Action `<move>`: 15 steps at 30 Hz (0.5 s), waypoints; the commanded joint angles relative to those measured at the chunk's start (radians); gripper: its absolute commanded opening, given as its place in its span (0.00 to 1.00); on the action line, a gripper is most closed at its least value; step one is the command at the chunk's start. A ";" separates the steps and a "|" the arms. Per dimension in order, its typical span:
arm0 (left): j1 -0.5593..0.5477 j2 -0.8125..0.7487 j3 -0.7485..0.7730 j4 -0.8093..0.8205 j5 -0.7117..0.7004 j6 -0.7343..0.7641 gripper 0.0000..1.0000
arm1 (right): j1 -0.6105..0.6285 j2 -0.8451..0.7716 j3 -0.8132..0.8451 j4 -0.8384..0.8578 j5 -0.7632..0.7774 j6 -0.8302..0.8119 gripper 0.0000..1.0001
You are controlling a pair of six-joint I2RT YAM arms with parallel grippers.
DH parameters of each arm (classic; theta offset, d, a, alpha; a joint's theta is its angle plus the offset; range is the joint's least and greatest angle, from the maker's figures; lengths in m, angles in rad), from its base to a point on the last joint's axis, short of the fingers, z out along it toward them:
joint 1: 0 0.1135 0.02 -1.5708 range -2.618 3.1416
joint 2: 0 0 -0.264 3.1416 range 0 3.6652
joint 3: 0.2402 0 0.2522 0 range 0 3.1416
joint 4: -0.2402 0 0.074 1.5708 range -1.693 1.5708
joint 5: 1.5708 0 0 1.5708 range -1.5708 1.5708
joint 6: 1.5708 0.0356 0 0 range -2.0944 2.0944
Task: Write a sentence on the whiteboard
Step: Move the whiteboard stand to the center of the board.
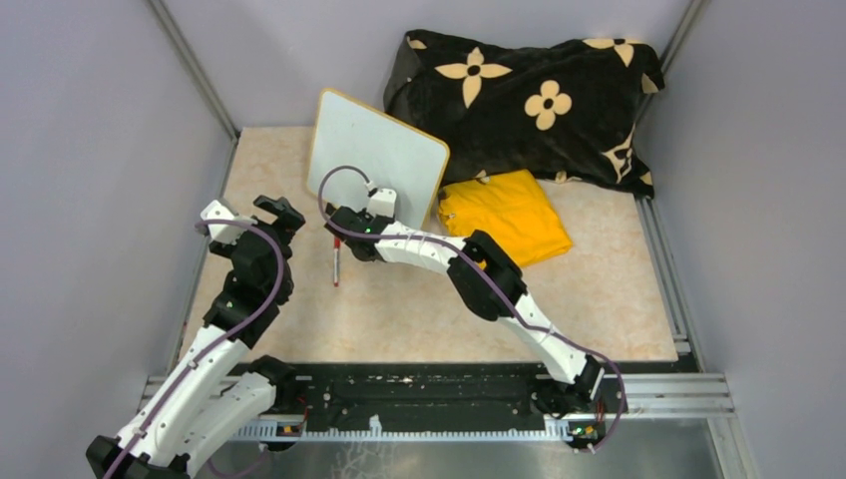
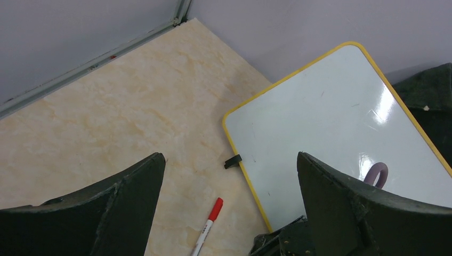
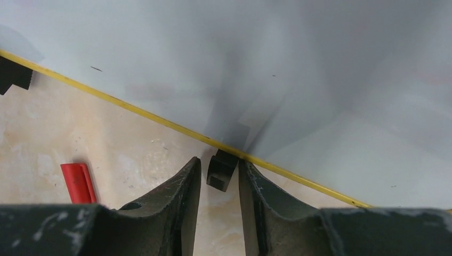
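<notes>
Right tool (image 3: 218, 160): the jaws stand narrow, one on each side of a black clip foot (image 3: 220, 173) on the lower rim of the whiteboard (image 1: 374, 150). A thin gap shows on one side of the foot. I cannot tell whether the jaws pinch the foot or only flank it.

Left tool (image 1: 277, 213): jaws wide apart, holding nothing, over bare desk (image 1: 299, 319) to the left of the board and apart from it.

The whiteboard sits at the back of the desk with its lower edge down. It appears to lean back toward the dark flowered pillow (image 1: 529, 100), with the folded yellow cloth (image 1: 504, 215) just beside its right corner. Its face is blank and I see no sentence on it.

A red-capped marker (image 1: 336, 261) lies loose on the desk, just beside the right tool. Neither tool holds it.

Findings, as I judge them:
- The foot is small and the hold on it is thin. A pull there could slip off or strip the clip from the rim.
- The board is held at one low point, if at all. Dragging it could make it pivot, tip or fall flat, because the left tool is not bracing it.
- The right arm's cable loops in front of the board and could snag it.
- The forearm could knock the marker away.
</notes>
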 commanded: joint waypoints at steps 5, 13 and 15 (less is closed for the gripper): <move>0.003 0.003 -0.006 0.002 -0.007 -0.014 0.99 | -0.031 0.008 -0.008 0.003 0.050 -0.002 0.21; 0.004 0.010 -0.006 0.003 -0.003 -0.011 0.99 | -0.022 -0.085 -0.179 0.043 0.048 -0.012 0.10; 0.004 0.014 -0.005 0.005 0.001 -0.011 0.99 | -0.020 -0.120 -0.235 0.056 0.044 -0.018 0.08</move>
